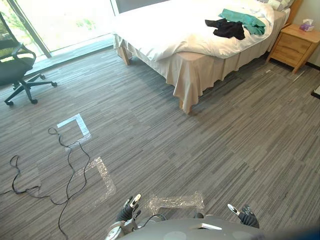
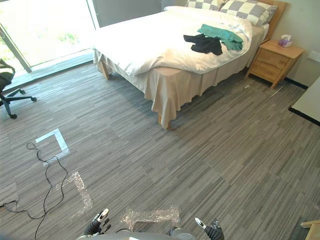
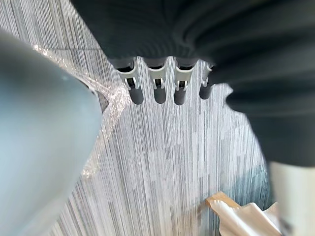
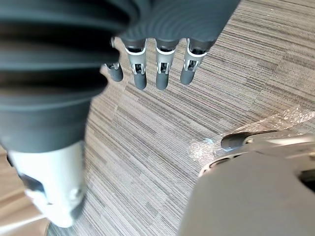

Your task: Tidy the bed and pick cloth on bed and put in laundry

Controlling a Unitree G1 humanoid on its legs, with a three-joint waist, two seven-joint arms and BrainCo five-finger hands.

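A bed (image 1: pixel 165 30) with a white duvet and a beige skirt stands at the far side of the room. A black cloth (image 1: pixel 226 28) and a green cloth (image 1: pixel 245 20) lie crumpled on it near the checked pillows (image 2: pixel 240 10). My left hand (image 1: pixel 129 209) hangs low at the bottom edge, far from the bed, with its fingers (image 3: pixel 157 86) straight and holding nothing. My right hand (image 1: pixel 245 215) hangs low on the other side, its fingers (image 4: pixel 162 73) straight and holding nothing too.
A wooden nightstand (image 1: pixel 296 46) with a tissue box (image 1: pixel 306 25) stands beside the bed. An office chair (image 1: pixel 17 67) sits by the window at the far left. Tape marks (image 1: pixel 75 126) lie on the grey carpet. A dark baseboard shows at the right.
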